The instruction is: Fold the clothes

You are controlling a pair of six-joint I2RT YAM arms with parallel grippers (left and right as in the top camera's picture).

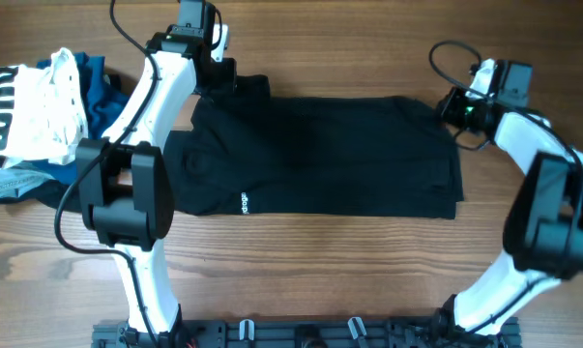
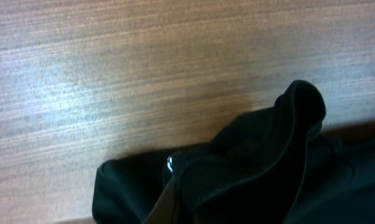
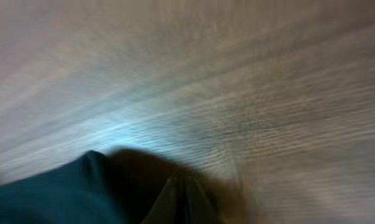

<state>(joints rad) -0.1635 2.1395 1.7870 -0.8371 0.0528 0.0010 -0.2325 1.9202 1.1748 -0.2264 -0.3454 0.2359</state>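
Observation:
The clothes (image 1: 310,155), a black short-sleeved shirt, lie spread flat across the middle of the table, with a small white label (image 1: 244,203) near the front edge. My left gripper (image 1: 217,75) sits at the shirt's far left corner. In the left wrist view it (image 2: 173,199) is shut on a bunched fold of the black fabric (image 2: 268,162). My right gripper (image 1: 453,108) is at the far right corner. The blurred right wrist view shows it (image 3: 186,199) with fingers together, and the dark cloth (image 3: 50,193) rises in a peak just beside them.
A white garment with black stripes (image 1: 30,106) and blue garments (image 1: 102,87) are piled at the table's left end, close to the left arm. A black rail (image 1: 301,333) runs along the front edge. Bare wood lies behind the shirt.

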